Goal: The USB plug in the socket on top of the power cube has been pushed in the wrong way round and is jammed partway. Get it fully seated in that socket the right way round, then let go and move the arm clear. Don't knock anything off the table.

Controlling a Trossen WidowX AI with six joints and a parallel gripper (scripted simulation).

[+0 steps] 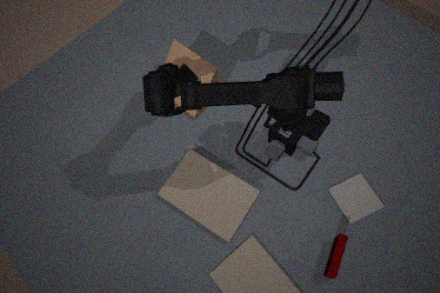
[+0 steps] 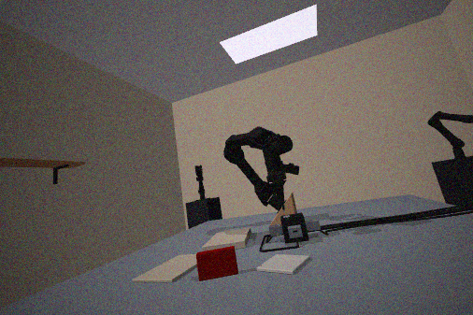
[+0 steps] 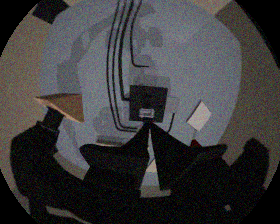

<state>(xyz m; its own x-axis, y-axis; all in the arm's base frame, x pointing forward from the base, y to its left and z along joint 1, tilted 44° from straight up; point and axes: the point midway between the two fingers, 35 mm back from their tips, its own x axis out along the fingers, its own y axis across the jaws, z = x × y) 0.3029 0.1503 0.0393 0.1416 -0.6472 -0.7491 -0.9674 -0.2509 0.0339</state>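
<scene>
Nearby, a tan wedge [image 1: 191, 67] flanks the pincer [image 3: 149, 137], clenched on the USB plug [image 3: 149, 163] above the power cube [image 3: 147, 102].

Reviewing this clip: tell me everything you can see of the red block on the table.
The red block is a small flat slab with square edges and a plain, matte surface. It stands on a long edge on the blue table, broad face toward the exterior camera, so from above it shows as a narrow strip. It sits near the table's edge, between pale flat panels, touching none of them, far from the arm. Nothing but the table touches it.
</scene>
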